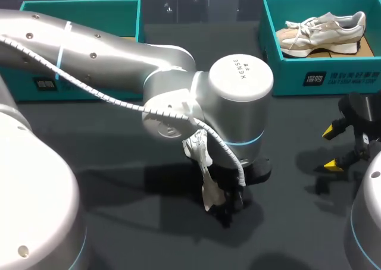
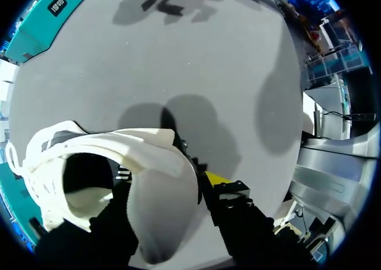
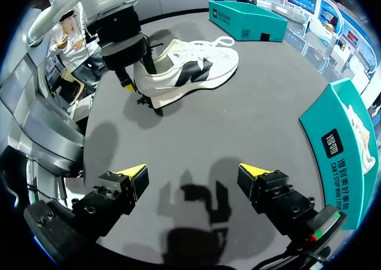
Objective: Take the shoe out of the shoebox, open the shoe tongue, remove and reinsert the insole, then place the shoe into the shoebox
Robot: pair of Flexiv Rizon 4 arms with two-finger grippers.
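A white shoe with black side panels lies on the dark table, its toe pointing away from my left arm. My left gripper is at its heel. In the left wrist view the heel wall stands between the two fingers, one inside the shoe opening and one outside, both pressing on it. In the head view my left arm covers most of the shoe; the left gripper shows just below it. My right gripper stands open and empty over bare table, well short of the shoe, at the table's right.
A teal shoebox at the back right holds a beige shoe. A second teal box sits at the back left, partly behind my left arm. Dark tabletop lies between the two grippers.
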